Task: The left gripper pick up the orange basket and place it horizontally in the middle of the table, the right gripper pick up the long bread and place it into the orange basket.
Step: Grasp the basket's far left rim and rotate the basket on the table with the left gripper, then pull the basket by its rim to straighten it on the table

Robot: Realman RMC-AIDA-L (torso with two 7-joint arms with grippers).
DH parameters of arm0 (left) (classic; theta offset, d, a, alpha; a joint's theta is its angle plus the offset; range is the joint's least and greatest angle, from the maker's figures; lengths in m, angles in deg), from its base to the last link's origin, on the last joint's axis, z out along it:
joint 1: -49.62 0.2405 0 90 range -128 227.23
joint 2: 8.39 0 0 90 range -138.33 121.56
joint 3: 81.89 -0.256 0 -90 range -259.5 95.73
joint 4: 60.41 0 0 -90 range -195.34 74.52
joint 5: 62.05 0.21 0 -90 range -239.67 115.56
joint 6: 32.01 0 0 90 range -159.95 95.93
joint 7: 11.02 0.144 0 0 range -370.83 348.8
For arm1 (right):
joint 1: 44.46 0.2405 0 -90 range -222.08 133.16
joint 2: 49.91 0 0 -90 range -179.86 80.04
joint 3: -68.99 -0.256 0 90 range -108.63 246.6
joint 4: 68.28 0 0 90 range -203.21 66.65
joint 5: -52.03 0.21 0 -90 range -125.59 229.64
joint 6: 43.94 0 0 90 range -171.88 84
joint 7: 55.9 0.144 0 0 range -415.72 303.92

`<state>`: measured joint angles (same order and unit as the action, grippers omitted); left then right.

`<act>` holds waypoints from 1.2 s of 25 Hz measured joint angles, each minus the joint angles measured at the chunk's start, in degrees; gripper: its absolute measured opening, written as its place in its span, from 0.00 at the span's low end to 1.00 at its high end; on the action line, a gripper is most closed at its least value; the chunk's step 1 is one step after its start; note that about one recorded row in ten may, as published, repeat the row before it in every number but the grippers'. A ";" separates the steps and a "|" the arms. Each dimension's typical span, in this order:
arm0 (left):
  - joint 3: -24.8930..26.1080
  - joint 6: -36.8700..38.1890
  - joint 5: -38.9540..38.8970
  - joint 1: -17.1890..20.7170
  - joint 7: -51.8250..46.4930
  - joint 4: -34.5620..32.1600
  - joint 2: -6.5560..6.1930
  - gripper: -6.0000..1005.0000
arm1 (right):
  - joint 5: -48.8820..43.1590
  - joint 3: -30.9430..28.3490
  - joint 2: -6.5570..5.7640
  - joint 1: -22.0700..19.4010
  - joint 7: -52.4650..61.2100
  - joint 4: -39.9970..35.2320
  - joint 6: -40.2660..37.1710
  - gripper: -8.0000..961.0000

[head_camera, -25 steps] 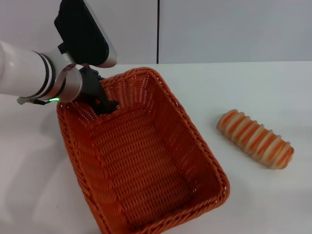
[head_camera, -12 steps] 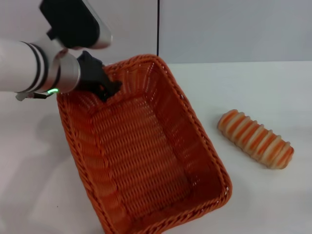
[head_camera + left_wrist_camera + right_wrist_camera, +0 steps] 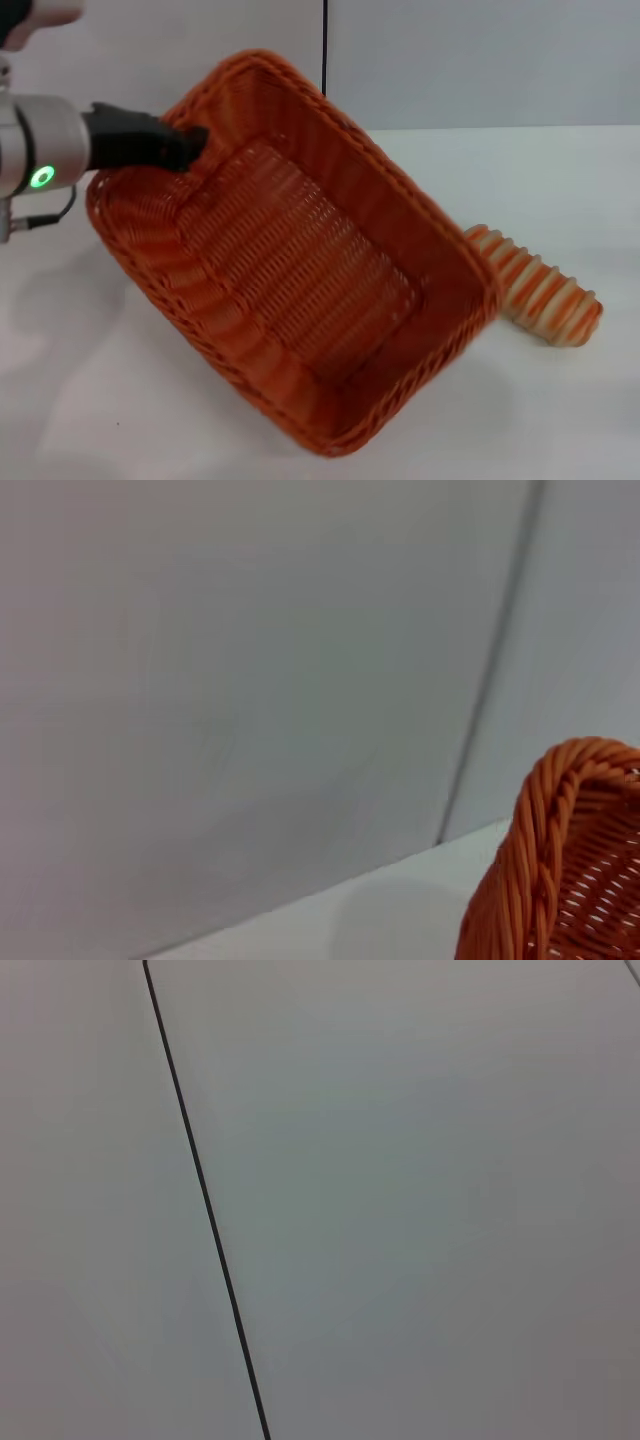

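The orange basket [image 3: 300,290] hangs tilted above the white table [image 3: 560,420] in the head view, its far left end raised high and its open side turned toward me. My left gripper [image 3: 190,148] is shut on the basket's rim at that raised corner. A braided corner of the orange basket [image 3: 555,870] also shows in the left wrist view. The long bread [image 3: 545,290] lies on the table at the right, its left end hidden behind the basket's lower right corner. My right gripper is out of view.
A grey wall [image 3: 480,60] with a dark vertical seam [image 3: 324,45] rises behind the table. The right wrist view holds only that wall and a seam [image 3: 205,1200]. Bare tabletop lies in front of and left of the basket.
The left gripper has lifted and swung the basket's far end up and leftward, tilting and turning the basket. The basket's lower right corner now covers the bread's left end. The bread has not moved.
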<state>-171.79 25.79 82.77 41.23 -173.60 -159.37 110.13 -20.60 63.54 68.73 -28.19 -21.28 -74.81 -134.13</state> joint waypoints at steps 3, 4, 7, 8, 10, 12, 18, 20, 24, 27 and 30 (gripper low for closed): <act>-0.51 -3.37 -0.03 4.15 -1.74 -1.01 0.04 0.24 | -0.10 0.00 -0.06 0.88 0.82 -1.60 0.07 0.68; -0.51 -3.37 -0.03 4.15 -1.74 -1.01 0.04 0.23 | -0.10 0.00 -0.06 0.88 0.82 -1.60 0.07 0.68; -1.42 -7.62 0.05 8.64 -2.15 -2.69 0.29 0.22 | -0.13 0.00 -0.08 1.96 1.08 -2.26 -0.01 0.68; -1.75 -9.48 -0.49 11.26 -2.23 -3.67 0.39 0.22 | -0.20 0.03 -0.09 2.60 1.32 -2.67 -0.10 0.68; -1.88 -9.95 -0.88 12.22 -2.26 -3.94 0.41 0.21 | -0.25 0.08 -0.09 2.94 1.45 -2.94 -0.21 0.67; -2.38 -10.74 -1.94 14.21 -2.28 -4.25 0.34 0.20 | -0.32 0.32 -0.05 3.43 1.51 -3.24 -0.38 0.67; -5.24 -12.42 -2.60 18.62 -2.30 -4.54 0.05 0.18 | -0.37 1.54 0.00 4.36 1.51 -3.03 0.00 0.67; -6.87 -13.03 -2.64 21.30 -2.22 -5.54 -0.10 0.18 | -0.39 1.59 0.05 4.54 1.51 -2.96 0.00 0.67; -7.55 -12.96 -2.69 23.11 -2.13 -6.37 -0.17 0.16 | -0.41 1.63 0.12 4.62 1.51 -2.88 -0.14 0.67; -8.48 -14.14 -2.60 24.20 -1.81 -6.52 -0.23 0.16 | -0.41 1.65 0.17 4.61 1.51 -2.81 -0.23 0.67; -9.41 -15.82 -2.51 24.32 -1.69 -6.03 -0.28 0.16 | -0.42 1.67 0.19 4.44 1.51 -2.76 -0.17 0.67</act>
<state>-181.20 9.97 80.26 65.55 -175.29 -165.40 109.85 -21.02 65.21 68.92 -23.75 -19.78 -77.57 -134.30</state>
